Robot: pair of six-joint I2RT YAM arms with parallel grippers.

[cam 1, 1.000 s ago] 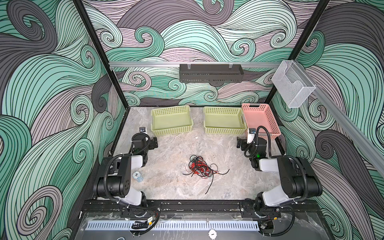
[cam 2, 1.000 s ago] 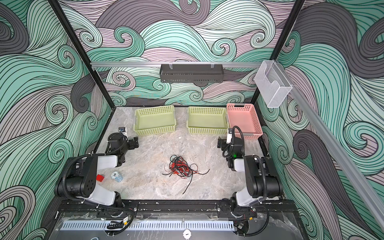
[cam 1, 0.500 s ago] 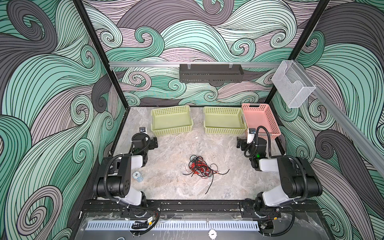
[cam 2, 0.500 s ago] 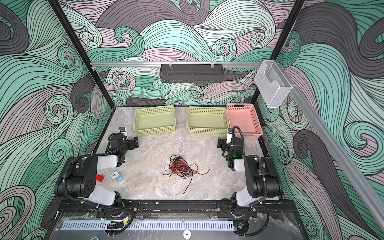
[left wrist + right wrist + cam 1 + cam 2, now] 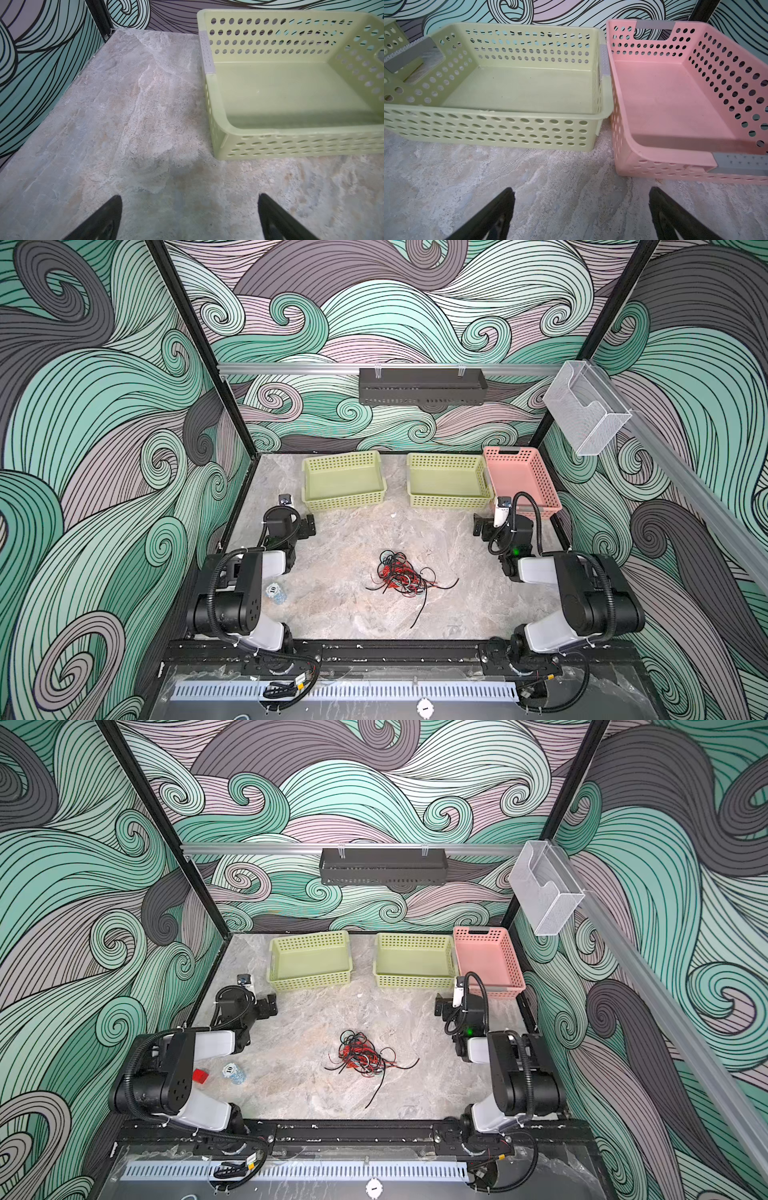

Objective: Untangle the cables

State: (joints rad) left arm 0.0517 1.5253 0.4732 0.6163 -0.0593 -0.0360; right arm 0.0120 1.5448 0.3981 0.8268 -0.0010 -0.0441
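Grey marble-look surface (image 5: 340, 614) spans the cell, w/ wave-print walls on 3 sides. Left arm (image 5: 232, 593) and right arm (image 5: 582, 597) sit folded at the near corners, each reaching fwd along its own side edge.

Black rack (image 5: 422, 386) hangs on the back-wall rail. Clear holder (image 5: 586, 414) hangs on the right-side rail.

3 baskets stand in a row along the far edge: left green basket (image 5: 345, 502), a gap, then right green basket (image 5: 451, 501) w/ pink basket (image 5: 540, 485) tight against it. Rims look touching in the right wrist view, can't tell for sure.

Cables (image 5: 401, 574) lie in one knotted heap of red-orange + black strands, approx ctr of the surface. The heap is btwn the two arms and well short of the baskets. One black strand trails toward the near edge and another curls off to the right.

Left tool (image 5: 190, 196) is released, jaws spread wide, low over bare surface near the front-left corner of the left green basket. Right tool (image 5: 581, 188) is also released, jaws wide, facing the seam btwn right green basket and pink basket. Both are well apart from the cables.

Smallest: round blue-white piece (image 5: 232, 1073) on the surface by the left arm. A red block (image 5: 200, 1076) sits near it, right at the arm's edge in a top view.
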